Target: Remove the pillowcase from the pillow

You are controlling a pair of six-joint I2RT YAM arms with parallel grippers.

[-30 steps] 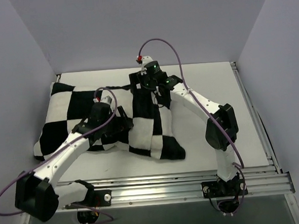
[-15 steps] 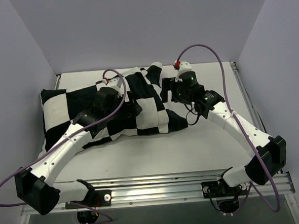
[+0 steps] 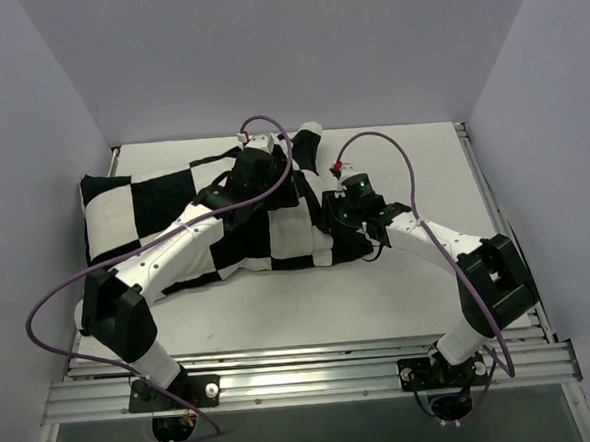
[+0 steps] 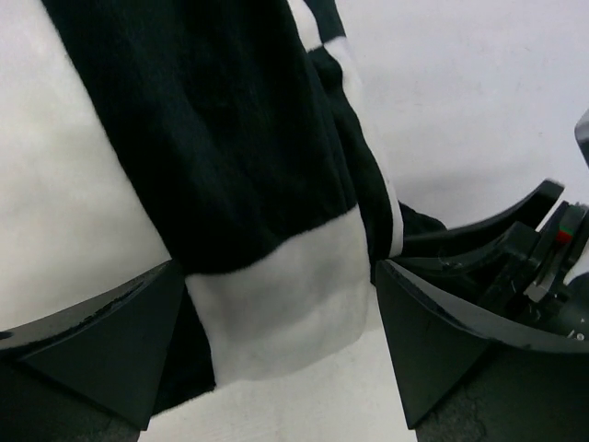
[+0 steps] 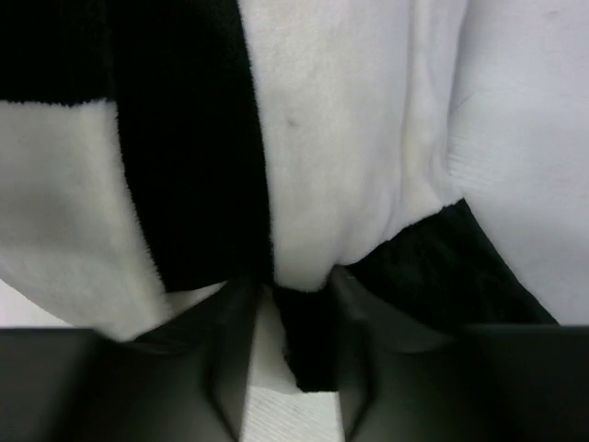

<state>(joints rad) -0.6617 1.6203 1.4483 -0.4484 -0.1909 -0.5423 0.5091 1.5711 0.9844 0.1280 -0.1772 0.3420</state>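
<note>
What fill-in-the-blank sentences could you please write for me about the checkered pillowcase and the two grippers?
1. The pillowcase is patterned in big black and ____ squares.
2. The left gripper hangs over the fabric with its jaws wide ____.
3. The right gripper pinches a fold of the pillowcase, and the cloth between its fingers is ____.

Missing words: white; open; black

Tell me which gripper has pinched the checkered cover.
The right gripper: its jaws are pinched on a black fold of the pillowcase. The left gripper hangs over the fabric, jaws wide apart.
</note>
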